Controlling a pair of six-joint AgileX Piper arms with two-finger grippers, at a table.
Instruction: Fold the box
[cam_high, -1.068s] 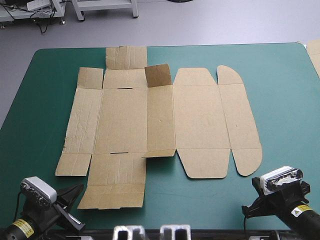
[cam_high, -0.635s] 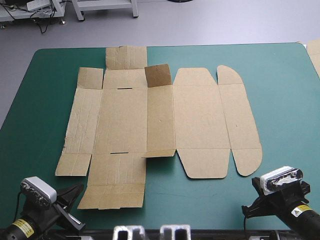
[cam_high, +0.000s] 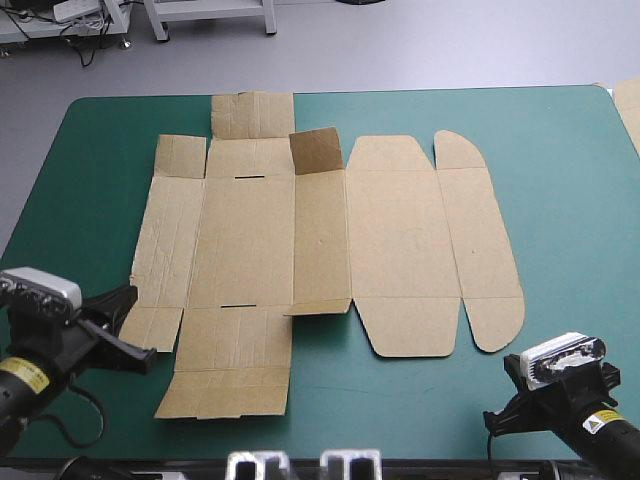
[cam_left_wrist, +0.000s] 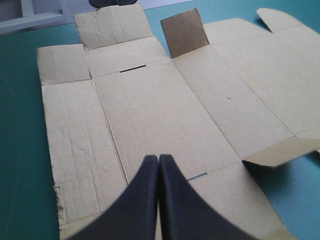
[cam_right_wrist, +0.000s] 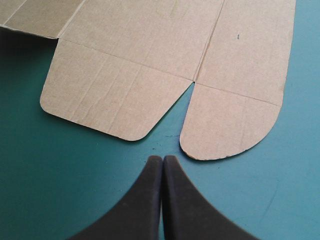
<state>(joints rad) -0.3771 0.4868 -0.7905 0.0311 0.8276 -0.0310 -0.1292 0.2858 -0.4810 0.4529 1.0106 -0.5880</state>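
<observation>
Flat box (cam_high: 250, 240) under left gripper (cam_left_wrist: 159, 158), just ahead of right gripper (cam_right_wrist: 162, 159); both together.

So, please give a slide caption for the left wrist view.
Left gripper, shut, over the flat brown box; one small flap stands raised near its far edge.

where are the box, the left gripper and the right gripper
box (cam_high: 320, 235): high view, on its flat middle panel
left gripper (cam_left_wrist: 158, 162): left wrist view, where its shut fingers meet at the tips
right gripper (cam_right_wrist: 162, 161): right wrist view, where its shut fingers meet at the tips, just short of the box's rounded flaps
</observation>
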